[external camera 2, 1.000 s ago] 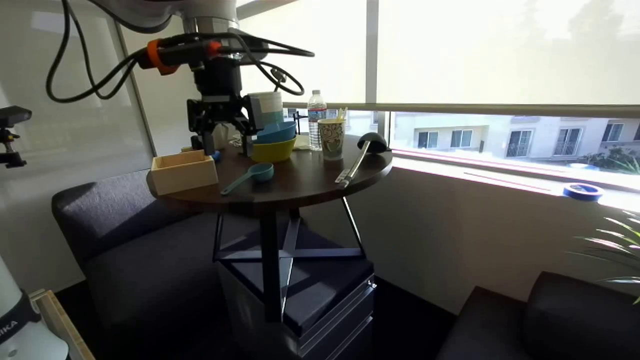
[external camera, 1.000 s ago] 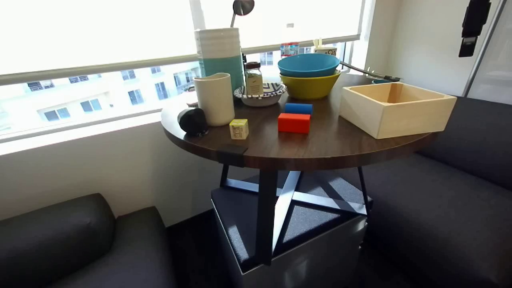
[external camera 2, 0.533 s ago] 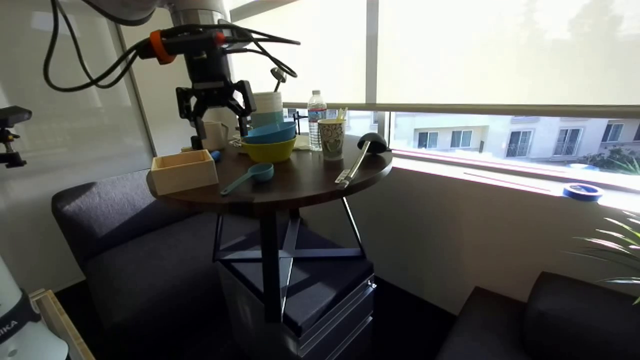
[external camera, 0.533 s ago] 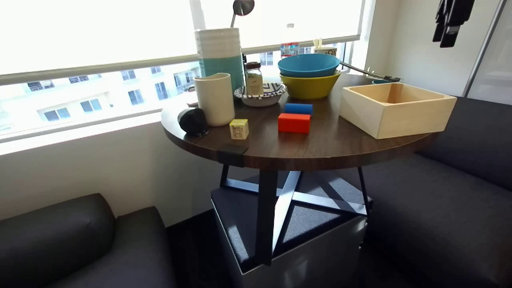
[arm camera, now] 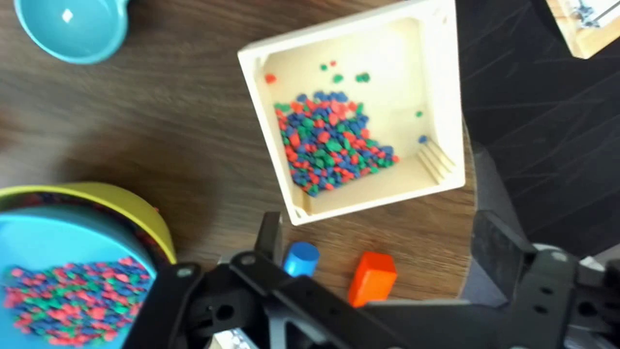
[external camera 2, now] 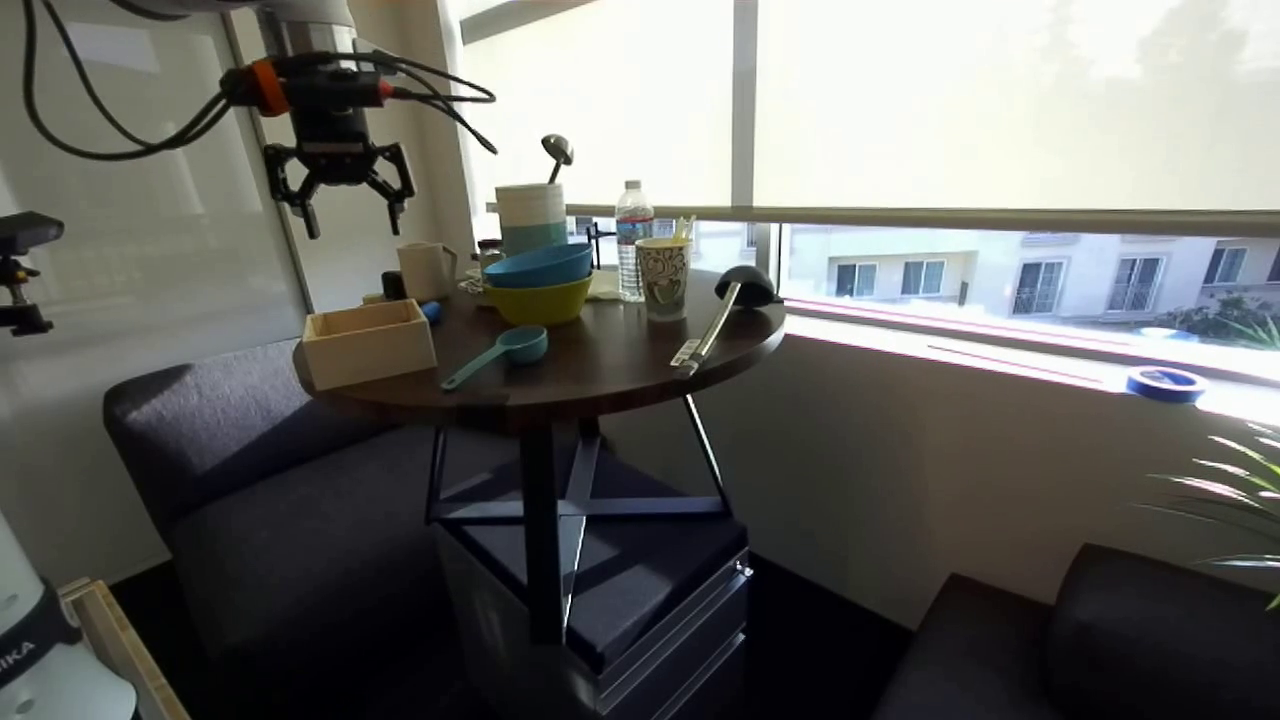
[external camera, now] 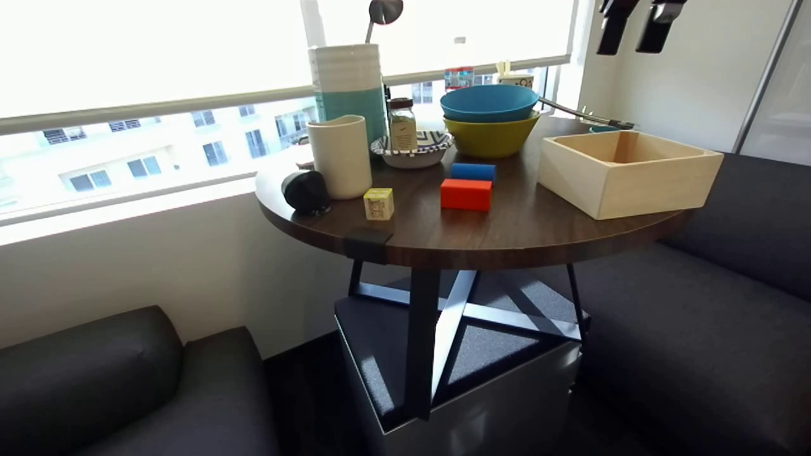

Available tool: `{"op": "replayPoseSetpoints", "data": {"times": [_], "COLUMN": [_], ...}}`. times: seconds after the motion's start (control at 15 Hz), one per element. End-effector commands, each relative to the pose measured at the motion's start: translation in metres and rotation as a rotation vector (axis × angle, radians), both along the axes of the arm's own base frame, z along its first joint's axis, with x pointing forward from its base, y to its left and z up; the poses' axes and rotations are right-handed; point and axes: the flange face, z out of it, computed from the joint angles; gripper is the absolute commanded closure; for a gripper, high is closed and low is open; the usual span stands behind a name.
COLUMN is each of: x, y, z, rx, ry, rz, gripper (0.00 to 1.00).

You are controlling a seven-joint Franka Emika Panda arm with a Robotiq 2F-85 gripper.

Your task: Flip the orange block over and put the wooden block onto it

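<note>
Robotiq claw [external camera 2: 354,232] hangs spread wide, holding nothing, in an exterior view. In an exterior view, the orange block [external camera: 466,195] lies lengthwise on the round table [external camera: 519,218], blue cylinder [external camera: 473,172] just behind, wooden cube [external camera: 379,204] off to the side. Wrist view: blue cylinder looks clippable, so probably centre on the orange block, pinch near one end, leave roll room.

In an exterior view, the letters "IKA" [external camera 2: 18,655] stand on the dark band [external camera 2: 50,632] of the white robot base [external camera 2: 78,690].
</note>
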Motion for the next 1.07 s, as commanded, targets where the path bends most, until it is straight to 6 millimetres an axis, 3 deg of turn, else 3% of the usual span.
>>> {"op": "replayPoseSetpoints", "data": {"times": [0.0, 0.33, 0.73, 1.0], "x": [0.000, 0.001, -0.004, 0.003], "y": [0.010, 0.012, 0.099, 0.139], "z": [-0.001, -0.005, -0.006, -0.031], "rx": [0.012, 0.019, 0.071, 0.092], "ry": [0.006, 0.013, 0.010, -0.005], "rz": [0.032, 0.064, 0.156, 0.108], "gripper": [0.00, 0.00, 0.00, 0.00]}}
